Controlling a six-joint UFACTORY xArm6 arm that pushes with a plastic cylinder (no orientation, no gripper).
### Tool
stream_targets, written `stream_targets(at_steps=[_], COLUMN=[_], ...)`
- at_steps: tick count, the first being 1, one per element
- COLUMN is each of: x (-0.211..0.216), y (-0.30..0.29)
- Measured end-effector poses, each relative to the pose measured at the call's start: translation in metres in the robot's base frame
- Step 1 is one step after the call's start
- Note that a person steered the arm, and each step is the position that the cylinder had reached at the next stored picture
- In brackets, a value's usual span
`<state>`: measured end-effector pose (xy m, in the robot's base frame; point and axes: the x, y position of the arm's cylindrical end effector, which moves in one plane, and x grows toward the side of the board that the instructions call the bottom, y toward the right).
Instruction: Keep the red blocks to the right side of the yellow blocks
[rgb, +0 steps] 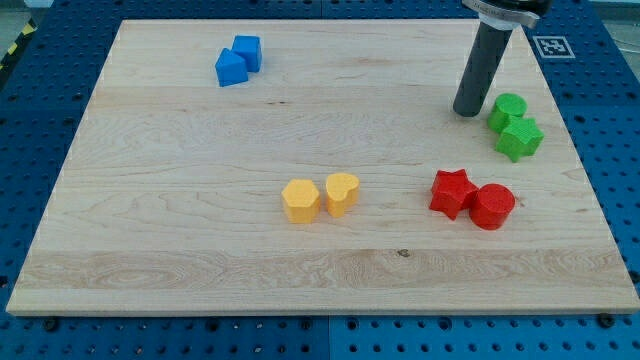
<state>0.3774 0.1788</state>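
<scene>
My tip (467, 112): a bare rod end with no jaws to open or close, holding nothing; it rests on the board near the view's top right, just left of the green blocks (514, 126), well apart from the red pair.
Red blocks: a star (451, 193) and a cylinder (492, 206), touching, at the view's right.
Yellow blocks: a hexagon (300, 200) and a heart-like piece (342, 193), side by side near the middle, left of the reds.
Handling: small, rigid, probably light; likely to slide easily on the smooth wooden board (180, 230). Push on a flat side; the cylinder may roll off the tip.
Look: solid, bright, matte colour.
Blue blocks (238, 60): top left, clear.
</scene>
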Motion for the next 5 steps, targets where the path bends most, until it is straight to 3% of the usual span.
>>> stream_targets(at_steps=[5], x=[0.043], y=[0.0])
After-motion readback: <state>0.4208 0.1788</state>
